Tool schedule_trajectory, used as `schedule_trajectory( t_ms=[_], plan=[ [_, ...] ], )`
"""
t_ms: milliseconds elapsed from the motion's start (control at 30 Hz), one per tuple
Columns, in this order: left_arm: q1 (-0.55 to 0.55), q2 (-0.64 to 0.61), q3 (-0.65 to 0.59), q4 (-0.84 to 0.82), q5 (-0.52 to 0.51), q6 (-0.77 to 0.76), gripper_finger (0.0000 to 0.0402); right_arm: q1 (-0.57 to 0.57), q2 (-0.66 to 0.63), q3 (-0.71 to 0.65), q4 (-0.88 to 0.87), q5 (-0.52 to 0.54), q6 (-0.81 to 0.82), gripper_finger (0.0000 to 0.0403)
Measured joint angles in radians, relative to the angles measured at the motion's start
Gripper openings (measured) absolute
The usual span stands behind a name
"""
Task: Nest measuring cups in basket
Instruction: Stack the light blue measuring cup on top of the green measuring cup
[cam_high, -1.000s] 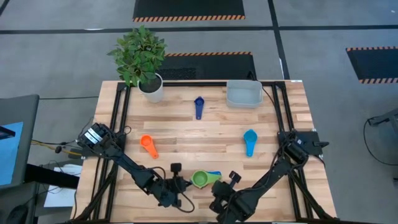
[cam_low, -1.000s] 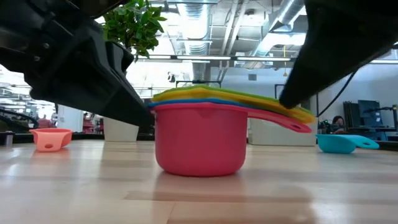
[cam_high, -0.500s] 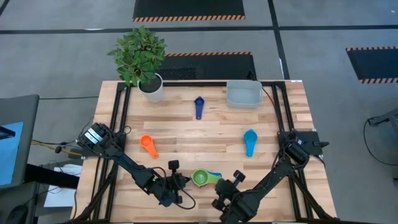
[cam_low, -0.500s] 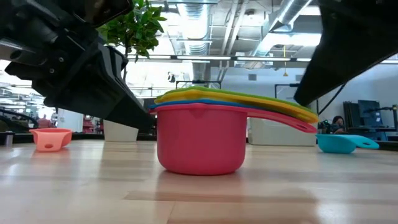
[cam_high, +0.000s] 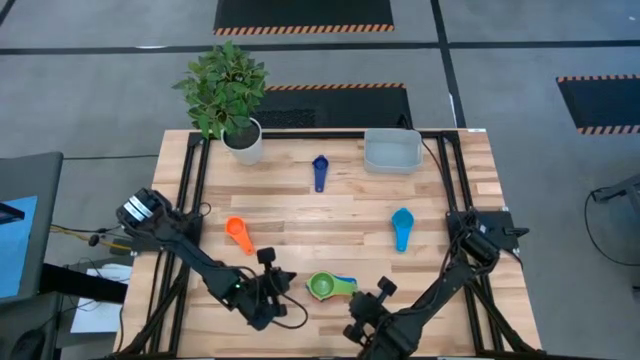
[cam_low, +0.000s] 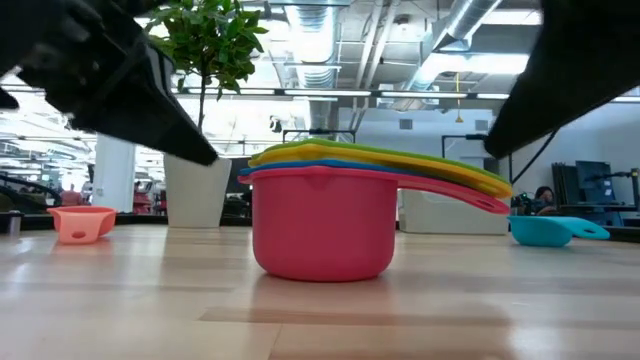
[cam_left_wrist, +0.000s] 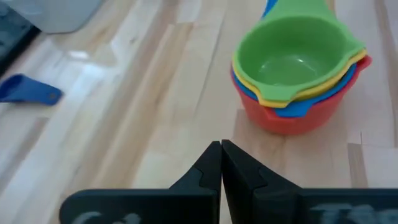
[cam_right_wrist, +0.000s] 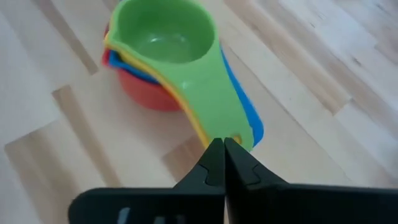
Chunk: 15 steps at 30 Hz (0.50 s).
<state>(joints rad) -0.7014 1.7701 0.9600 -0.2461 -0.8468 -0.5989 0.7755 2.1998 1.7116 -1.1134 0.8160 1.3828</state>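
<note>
Your left hand, clenched and empty like the right hand, has backed away from the four-cup stack, so three loose cups remain.

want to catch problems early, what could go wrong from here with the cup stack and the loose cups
1. The nested stack stands near the table's front edge, far from the basket; carried that far, its cups might slip apart.
2. The left gripper and right gripper are shut close to the stack; a sweep could knock it.
3. The orange cup, light blue cup and dark blue cup lie scattered.
</note>
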Motion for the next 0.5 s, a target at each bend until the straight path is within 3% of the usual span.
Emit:
schedule_trajectory(
  t_ms=[333, 500],
  plan=[
    [-0.038, -0.115, 0.000, -0.329, -0.169, -0.266, 0.0000, -0.100, -0.190, 0.000, -0.321, 0.048, 0.064, 0.0005],
    [-0.037, -0.124, 0.000, -0.545, -0.214, -0.469, 0.0000, -0.217, -0.297, -0.030, -0.325, -0.001, -0.051, 0.0006]
  ],
)
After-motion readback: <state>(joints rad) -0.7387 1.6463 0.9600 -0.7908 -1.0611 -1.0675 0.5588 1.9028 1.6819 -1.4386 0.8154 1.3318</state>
